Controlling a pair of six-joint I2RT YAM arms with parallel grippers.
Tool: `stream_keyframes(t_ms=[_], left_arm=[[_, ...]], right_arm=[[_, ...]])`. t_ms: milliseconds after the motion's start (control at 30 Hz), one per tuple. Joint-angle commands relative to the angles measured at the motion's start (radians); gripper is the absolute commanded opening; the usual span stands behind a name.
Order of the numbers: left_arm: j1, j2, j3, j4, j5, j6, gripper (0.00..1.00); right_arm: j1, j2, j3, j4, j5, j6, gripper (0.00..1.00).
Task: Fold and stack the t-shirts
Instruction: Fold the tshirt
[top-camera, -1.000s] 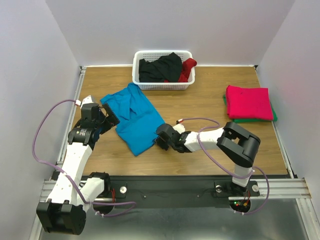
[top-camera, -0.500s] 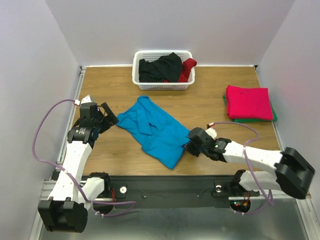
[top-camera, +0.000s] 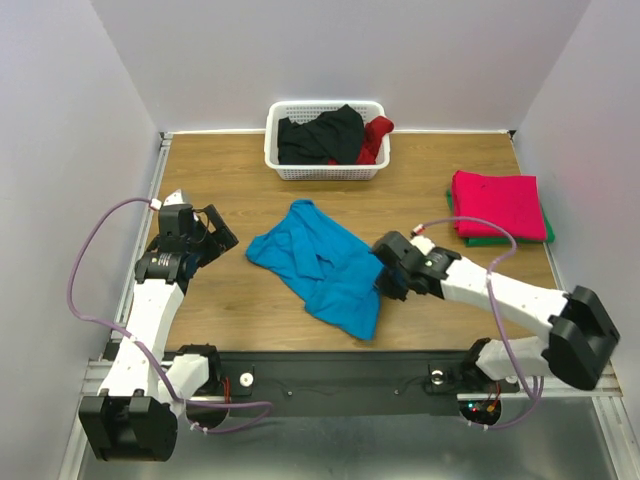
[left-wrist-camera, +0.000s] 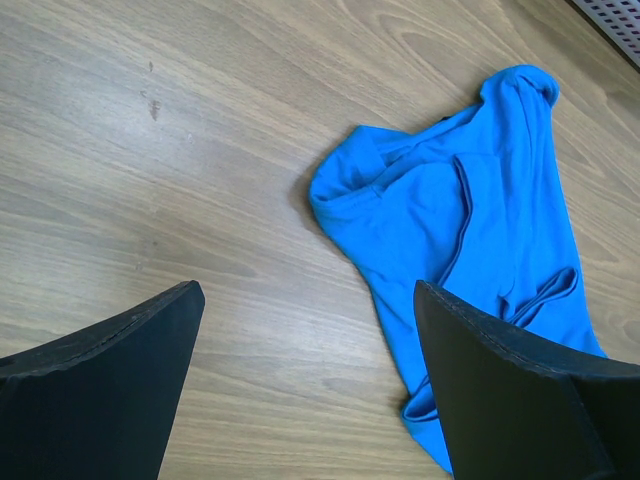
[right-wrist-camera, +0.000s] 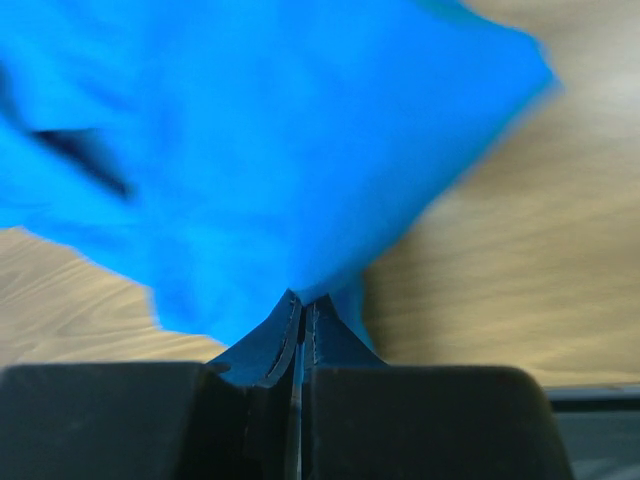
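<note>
basket (top-camera: 325, 172): rear centre, t-shirts (top-camera: 320, 135) inside | loose t-shirt (top-camera: 320, 268): centre, before basket | folded stack (top-camera: 497, 205): right of both

Right gripper (top-camera: 386, 282) grips turquoise t-shirt (top-camera: 318, 265) edge; left gripper (top-camera: 221, 231) nearby, open

Soft matt turquoise-blue t-shirt (top-camera: 320, 268) cloth lies rumpled on the smooth wood-grain table (top-camera: 230, 300), near a white plastic lattice basket (top-camera: 325, 168).

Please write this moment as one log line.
right hand: shut on blue t-shirt | left hand: open, empty | magenta t-shirt folded on green t-shirt
</note>
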Motion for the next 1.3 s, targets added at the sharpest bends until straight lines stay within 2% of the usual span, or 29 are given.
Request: stream_keyframes(t_ms=[0, 367, 633, 1000, 1133, 1267], left_arm=[[0.014, 0.004, -0.016, 0.032, 0.025, 0.025, 0.98], [0.077, 0.013, -0.024, 0.046, 0.087, 0.045, 0.98], [0.102, 0.015, -0.027, 0.053, 0.113, 0.057, 0.98], [0.120, 0.022, -0.030, 0.060, 0.132, 0.062, 0.99], [0.126, 0.038, -0.030, 0.058, 0.135, 0.063, 0.98], [0.128, 0.050, -0.030, 0.060, 0.149, 0.069, 0.98]], right_arm=[[-0.007, 0.107, 0.181, -0.011, -0.034, -0.087, 0.00], [-0.005, 0.509, 0.585, 0.031, -0.209, -0.141, 0.00], [-0.003, 0.638, 0.760, 0.113, -0.214, -0.114, 0.00], [-0.002, 0.648, 0.869, 0.193, -0.204, -0.097, 0.00], [-0.003, 0.600, 0.847, 0.202, -0.191, -0.092, 0.00], [-0.003, 0.527, 0.747, 0.205, -0.177, -0.091, 0.00]])
